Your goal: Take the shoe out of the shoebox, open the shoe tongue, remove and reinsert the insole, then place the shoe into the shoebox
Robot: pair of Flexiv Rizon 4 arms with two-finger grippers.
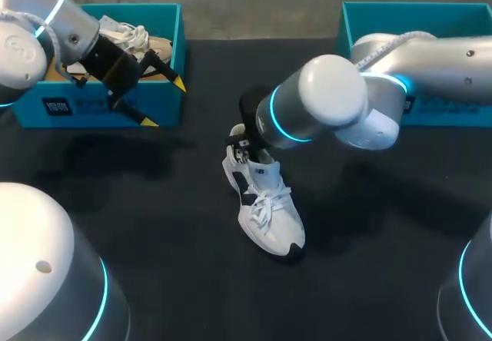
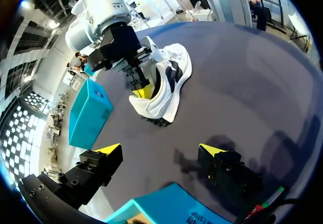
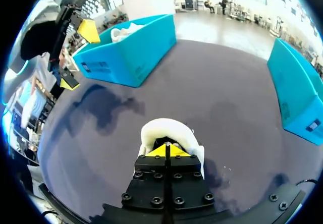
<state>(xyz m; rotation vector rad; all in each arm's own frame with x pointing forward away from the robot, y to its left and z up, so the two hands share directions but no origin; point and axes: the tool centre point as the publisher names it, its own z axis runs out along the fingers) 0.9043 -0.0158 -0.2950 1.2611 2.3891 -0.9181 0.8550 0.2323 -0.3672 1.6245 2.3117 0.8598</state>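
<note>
The white shoe (image 1: 265, 210) sits mid-desk (image 1: 154, 279). I judge it light and soft-sided, and would hold it by the stiffer heel collar. My right hand (image 3: 166, 151) is there, fingertips pressed together; anything pinched is hidden. Beyond, my left hand (image 1: 164, 103) gapes empty beside a shoebox (image 1: 77, 112).

The shoe (image 1: 265, 210) had a white upper of soft, matt fabric with smoother black panels and woven cloth laces, and the table (image 1: 154, 203) under it wore a dark, matt covering with a fine cloth-like grain. The left shoebox (image 1: 100, 107) and the right shoebox (image 1: 430, 18) looked like plain teal cardboard without shine. The right arm (image 1: 338, 95) carried smooth, glossy white shells, while the left gripper (image 1: 164, 102) was hard matt black with flat yellow tips.
</note>
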